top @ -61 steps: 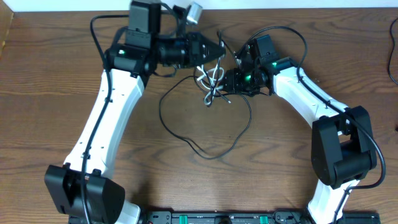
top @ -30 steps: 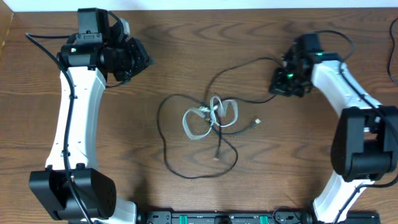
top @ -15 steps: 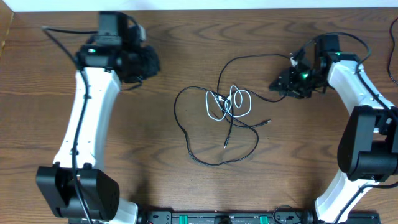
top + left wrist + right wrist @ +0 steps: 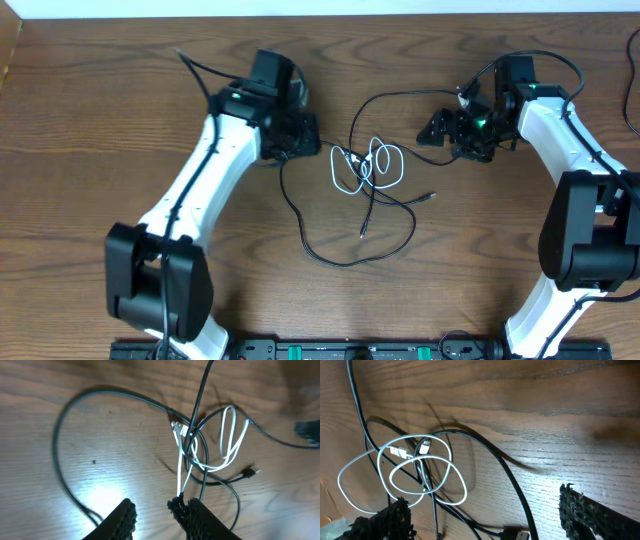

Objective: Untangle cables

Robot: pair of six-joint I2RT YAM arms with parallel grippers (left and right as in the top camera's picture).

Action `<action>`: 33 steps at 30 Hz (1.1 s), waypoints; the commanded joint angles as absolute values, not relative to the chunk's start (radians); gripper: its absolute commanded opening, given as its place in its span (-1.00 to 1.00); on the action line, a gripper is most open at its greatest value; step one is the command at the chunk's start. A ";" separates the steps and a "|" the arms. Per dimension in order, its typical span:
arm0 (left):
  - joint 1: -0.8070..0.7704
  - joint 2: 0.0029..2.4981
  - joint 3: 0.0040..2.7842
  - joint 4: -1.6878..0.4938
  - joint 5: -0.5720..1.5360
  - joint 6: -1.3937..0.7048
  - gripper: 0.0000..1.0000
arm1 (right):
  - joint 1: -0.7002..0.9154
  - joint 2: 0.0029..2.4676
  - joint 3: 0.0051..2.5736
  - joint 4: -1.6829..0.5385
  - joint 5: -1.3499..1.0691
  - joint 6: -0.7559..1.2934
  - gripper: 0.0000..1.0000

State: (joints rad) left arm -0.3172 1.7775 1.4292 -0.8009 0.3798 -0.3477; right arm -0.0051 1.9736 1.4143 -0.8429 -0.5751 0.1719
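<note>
The cables lie tangled mid-table. The white cable [image 4: 365,165] forms small loops over the long black cable [image 4: 345,262], which sweeps in a wide loop toward the front. My left gripper [image 4: 305,135] hovers just left of the tangle. In the left wrist view its jaws [image 4: 152,507] stand partly open with bare wood between them, and the white cable [image 4: 180,470] ends right at the right fingertip [image 4: 192,510]. My right gripper [image 4: 432,128] sits right of the tangle, wide open [image 4: 482,505]. The black cable [image 4: 505,467] runs across the table below its gap, ungripped, and the white plug [image 4: 396,452] lies to the left.
Thick black cords [image 4: 500,62] trail from both arms. A black rail [image 4: 350,352] lines the table's front edge. The table's back edge [image 4: 400,14] runs along the top. The right arm's base [image 4: 590,240] stands at the right side.
My left arm has swung down to the tangle's left side, and its jaws have parted. My right gripper has opened wide and moved right. The cables lie as before.
</note>
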 commanded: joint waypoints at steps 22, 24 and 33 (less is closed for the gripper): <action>-0.403 1.972 1.403 -0.700 0.371 -0.360 -0.85 | 0.002 1.982 1.411 -0.854 -0.574 0.162 0.83; -0.402 1.959 1.404 -0.698 0.347 -0.360 -0.84 | 0.006 1.982 1.411 -0.854 -0.574 0.162 0.83; -0.403 1.774 1.422 -0.701 0.275 -0.352 -0.85 | 0.076 1.982 1.411 -0.851 -0.543 0.163 0.80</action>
